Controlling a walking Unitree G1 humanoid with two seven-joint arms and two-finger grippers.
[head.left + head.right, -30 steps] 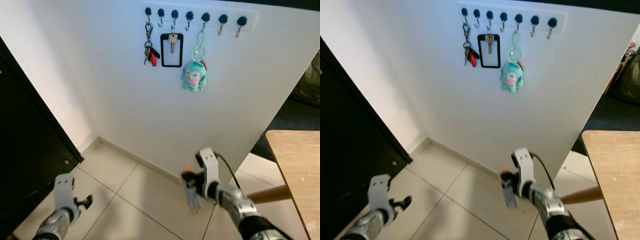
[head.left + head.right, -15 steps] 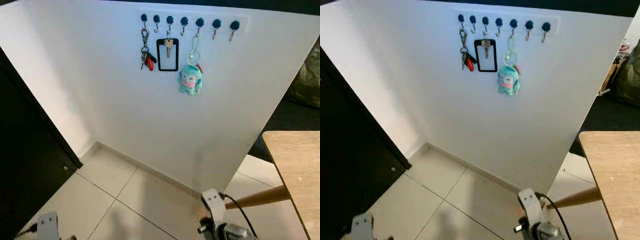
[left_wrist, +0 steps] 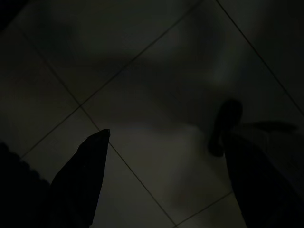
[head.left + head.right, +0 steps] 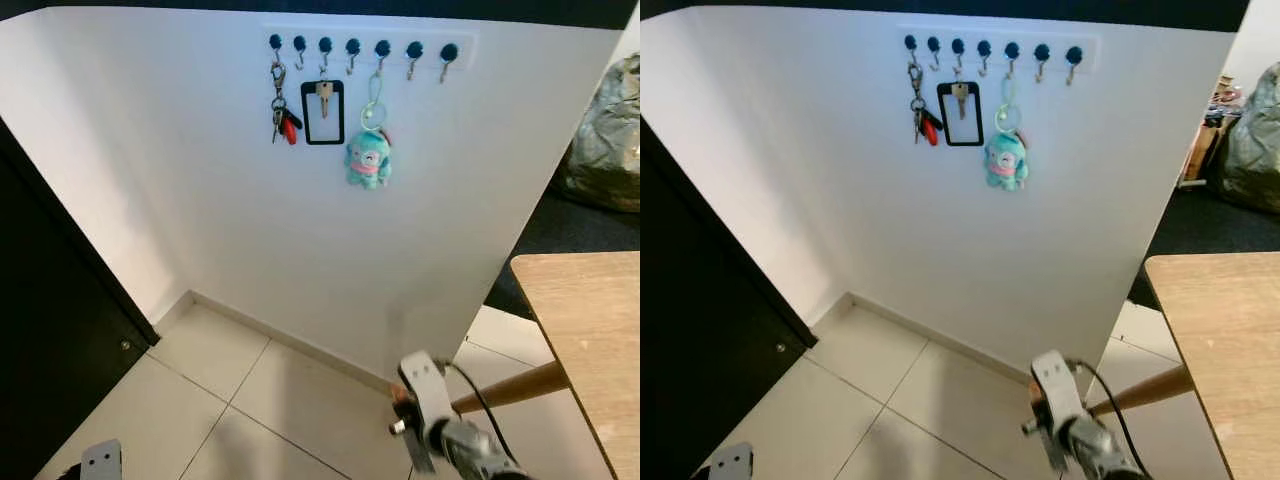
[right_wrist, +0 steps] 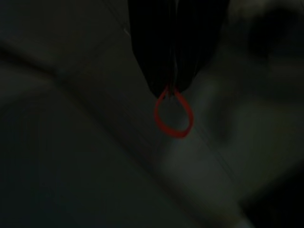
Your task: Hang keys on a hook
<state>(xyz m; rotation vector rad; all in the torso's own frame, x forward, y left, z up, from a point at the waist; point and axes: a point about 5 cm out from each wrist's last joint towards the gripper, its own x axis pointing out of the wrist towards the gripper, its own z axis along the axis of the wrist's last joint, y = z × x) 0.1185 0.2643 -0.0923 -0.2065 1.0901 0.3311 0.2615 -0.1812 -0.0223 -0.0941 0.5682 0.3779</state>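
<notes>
Keys are not plainly visible in our grasp; what we can make out is a thin red ring (image 5: 173,114) pinched at the tips of our right claw (image 5: 172,88), whose two black fingers (image 5: 152,52) are pressed together on it. That view is very dark, so we cannot tell what hangs from the ring. Seen from the head, our right arm sits low and near, right of centre, with its white wrist housing (image 4: 422,385) and a black cable above the pale tiled floor (image 4: 210,350).

Far ahead, high on a white wall (image 4: 180,180), runs a row of seven blue-knobbed hooks (image 4: 355,47). The first hook on the left carries a key bunch with a red fob (image 4: 282,118). The third hook holds a black rectangular frame with a single key (image 4: 323,97) inside it. The fifth hook holds a pale green loop with a turquoise plush toy (image 4: 367,160) dangling below. The two rightmost hooks (image 4: 430,52) are bare.

On the right, a wooden tabletop (image 4: 590,330) reaches into view, with one slanted round leg (image 4: 510,388) under it. A dark door (image 4: 50,340) stands on the left.

Our left claw (image 3: 161,156) hangs low at the near left, over dim floor tiles, its fingers (image 3: 83,175) spread wide apart and holding nothing.
</notes>
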